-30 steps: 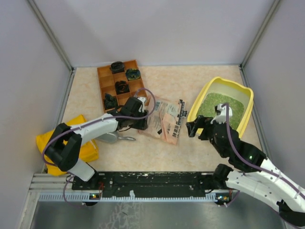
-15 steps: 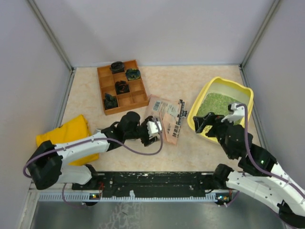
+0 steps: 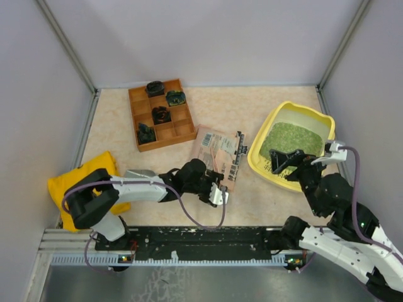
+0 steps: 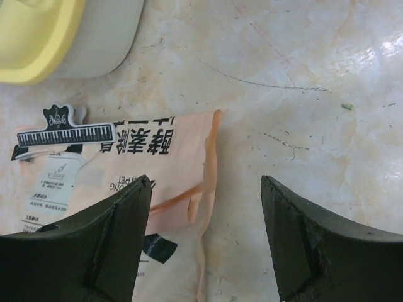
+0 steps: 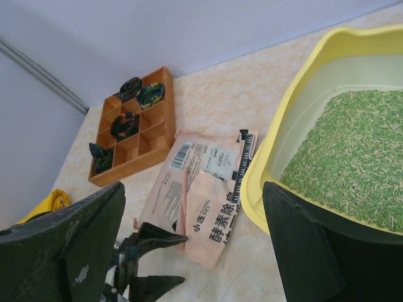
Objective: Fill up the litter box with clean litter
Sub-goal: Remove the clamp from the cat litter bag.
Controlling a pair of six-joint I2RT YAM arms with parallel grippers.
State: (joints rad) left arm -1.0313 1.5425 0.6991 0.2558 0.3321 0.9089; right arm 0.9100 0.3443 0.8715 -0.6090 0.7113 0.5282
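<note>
Left gripper [image 4: 203, 189]: the fingers are wide apart and hold nothing. It sits low over the near edge of the pink pouch [image 3: 217, 151]. One finger is over the pouch and the other is over the bare counter [image 3: 252, 100].
Right gripper [image 5: 192, 189]: the fingers are wide apart and hold nothing. It hangs by the near rim of the litter box.
Litter box [image 5: 280, 126]: it sits on the right side of the counter, just beside the pouch.
Clean litter [image 5: 346, 151]: a green, grainy bed lies inside the box.
What just changed: my left arm was up by the wooden tray [image 3: 183, 130] a moment ago. It has swung across to the pouch, and its fingers opened on the way. My right arm has risen a little over the box.
What that means: I think I am lining up to grab the pouch and pour more litter in. The right arm is still over the near part of the box.
Watch out: the pouch lies flat, so the fingers may slide over it. I must catch its edge.
</note>
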